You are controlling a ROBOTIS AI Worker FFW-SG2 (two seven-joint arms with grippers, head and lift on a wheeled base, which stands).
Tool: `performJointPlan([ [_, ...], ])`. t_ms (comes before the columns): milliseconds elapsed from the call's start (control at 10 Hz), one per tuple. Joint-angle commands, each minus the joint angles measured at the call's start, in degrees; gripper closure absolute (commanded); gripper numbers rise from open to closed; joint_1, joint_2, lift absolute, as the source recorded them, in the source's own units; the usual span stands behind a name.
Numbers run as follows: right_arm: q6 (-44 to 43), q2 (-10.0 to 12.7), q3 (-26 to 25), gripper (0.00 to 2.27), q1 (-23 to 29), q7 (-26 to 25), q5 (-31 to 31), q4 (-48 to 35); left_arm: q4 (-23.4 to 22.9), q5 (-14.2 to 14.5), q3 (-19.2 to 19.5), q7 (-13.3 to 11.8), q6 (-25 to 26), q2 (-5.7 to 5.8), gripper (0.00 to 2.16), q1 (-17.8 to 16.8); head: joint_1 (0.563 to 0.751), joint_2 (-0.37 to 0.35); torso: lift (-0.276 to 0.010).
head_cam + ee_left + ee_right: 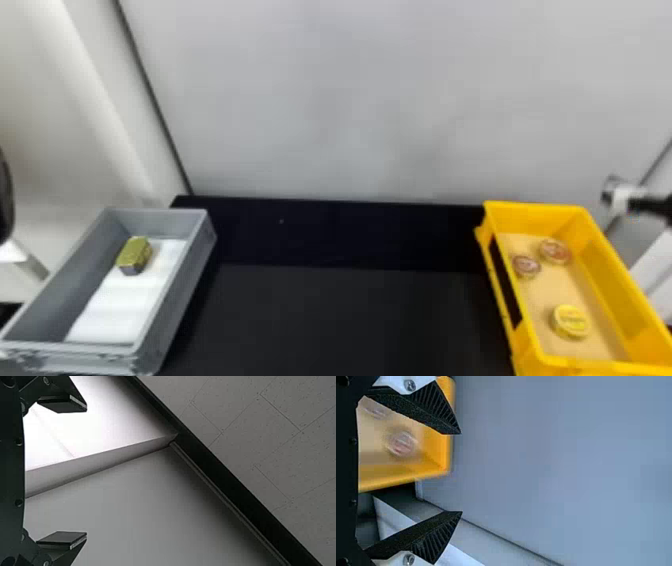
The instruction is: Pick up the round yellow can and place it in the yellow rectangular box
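Apparently open room above yellow box (530, 217)

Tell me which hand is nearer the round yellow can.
Right: the right hand is off the right side of the yellow box holding the can. The left hand is away on the robot's left, facing wall and ceiling.

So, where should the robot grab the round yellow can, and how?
Probably from above, with the right pincer pinching opposite sides of the yellow can. It's short and round, lies flat in the yellow box, and sits apart from the walls and the two reddish tins, leaving room all round.
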Motion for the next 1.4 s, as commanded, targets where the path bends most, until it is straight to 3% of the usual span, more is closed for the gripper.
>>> performJointPlan([
  [0, -1.2, -0.1, 1.3, 0.1, -3.0, -4.8, 5.9, -15.6, 0.0, 0.0, 0.0, 0.0, 0.2, 0.33, 0.15, 0.0, 0.663, 0.054, -0.01],
  [300, -12.2, 0.0, 8.2, 0.12, -10.3, -4.5, 24.5, -23.5, 0.1, 0.0, 0.0, 0.0, 0.7, 1.12, 0.14, -0.4, 0.663, 0.054, -0.01],
  [700, -40.5, -1.6, 14.0, 0.12, -18.1, -7.4, 25.2, -19.6, 0.9, 0.0, 0.0, 0.7, 0.5, 0.41, 0.14, 1.0, 0.663, 0.054, -0.01],
  [1000, -48.0, -3.2, 18.7, 0.12, -22.9, -8.3, 25.4, -22.0, 1.1, 0.1, 0.7, 1.6, -0.9, -0.55, 0.14, 1.6, 0.663, 0.054, -0.01],
  [1300, -47.3, -3.2, 18.8, 0.12, -22.2, -8.9, 25.5, -21.6, 1.1, 0.0, 0.9, 1.6, -0.8, -0.2, 0.14, 1.7, 0.663, 0.054, -0.01],
])
